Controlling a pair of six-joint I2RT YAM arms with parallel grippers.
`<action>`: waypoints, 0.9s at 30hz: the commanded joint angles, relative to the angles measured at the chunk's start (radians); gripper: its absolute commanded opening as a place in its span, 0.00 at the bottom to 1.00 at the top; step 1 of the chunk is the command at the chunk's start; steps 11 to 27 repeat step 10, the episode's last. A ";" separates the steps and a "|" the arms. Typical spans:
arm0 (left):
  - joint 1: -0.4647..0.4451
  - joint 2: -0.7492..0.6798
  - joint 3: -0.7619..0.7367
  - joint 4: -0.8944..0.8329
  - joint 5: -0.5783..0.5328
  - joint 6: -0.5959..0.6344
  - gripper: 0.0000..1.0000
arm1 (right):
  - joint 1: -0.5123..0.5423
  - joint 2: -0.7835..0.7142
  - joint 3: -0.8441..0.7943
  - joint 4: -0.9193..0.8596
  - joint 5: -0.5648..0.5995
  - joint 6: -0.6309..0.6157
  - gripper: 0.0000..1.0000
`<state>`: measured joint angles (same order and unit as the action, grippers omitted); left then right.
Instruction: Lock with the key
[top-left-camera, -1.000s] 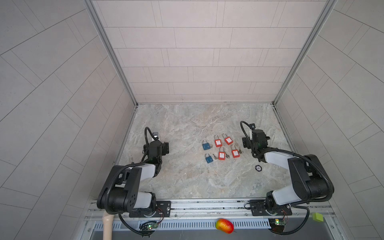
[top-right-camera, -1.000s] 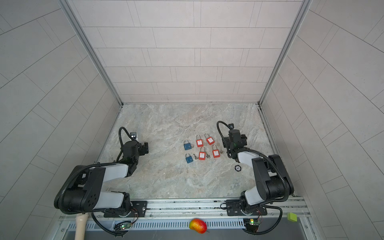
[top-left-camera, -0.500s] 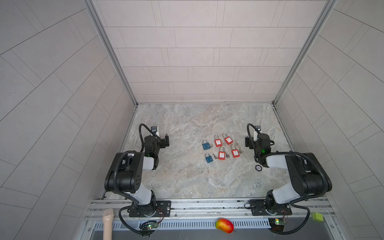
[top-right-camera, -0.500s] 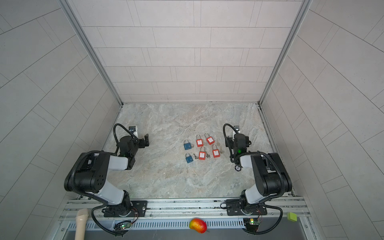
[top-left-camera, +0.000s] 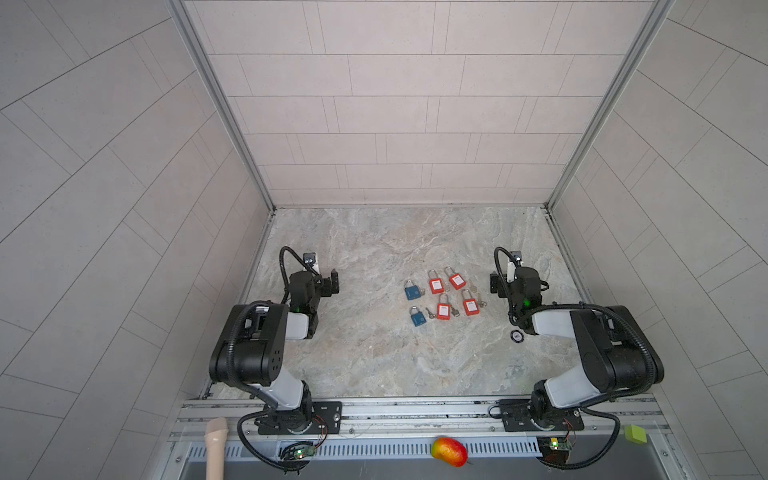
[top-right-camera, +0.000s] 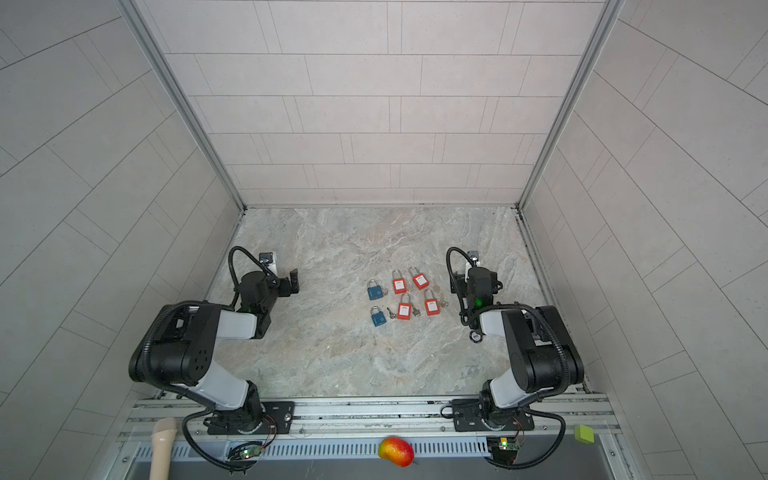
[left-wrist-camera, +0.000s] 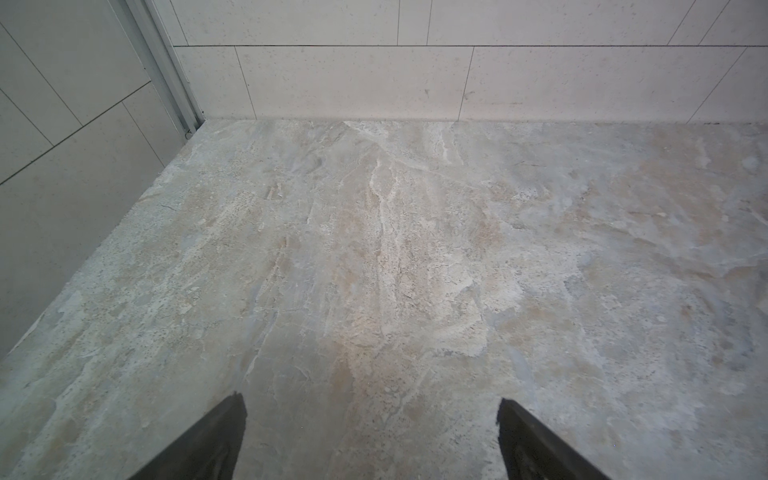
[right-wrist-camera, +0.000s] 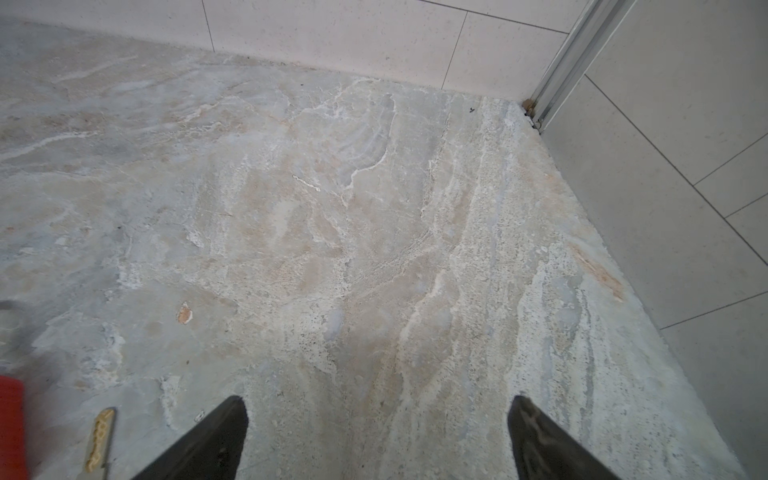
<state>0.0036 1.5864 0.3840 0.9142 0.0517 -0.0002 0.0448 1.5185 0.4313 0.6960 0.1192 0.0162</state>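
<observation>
Padlocks (top-left-camera: 444, 311), four red, two blue, silver shackles (top-left-camera: 443, 296), small keys (top-left-camera: 430, 314) alongside

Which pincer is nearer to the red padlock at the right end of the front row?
Right. The right pincer is just to the right of that red padlock, not touching it. The left pincer is far off on its left side.

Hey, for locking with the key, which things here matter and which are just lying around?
For the job: four red padlocks, two blue padlocks, the small keys beside them.
Just lying about: black round disc, mango, green block, beige handle.
</observation>
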 joint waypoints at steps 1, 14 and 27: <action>-0.005 0.006 0.016 0.012 -0.009 0.007 1.00 | -0.003 -0.003 0.004 0.025 0.000 0.018 1.00; -0.019 0.018 0.025 0.003 -0.058 0.009 1.00 | 0.000 -0.004 0.003 0.028 0.008 0.016 1.00; -0.019 0.018 0.025 0.003 -0.058 0.009 1.00 | 0.000 -0.004 0.003 0.028 0.008 0.016 1.00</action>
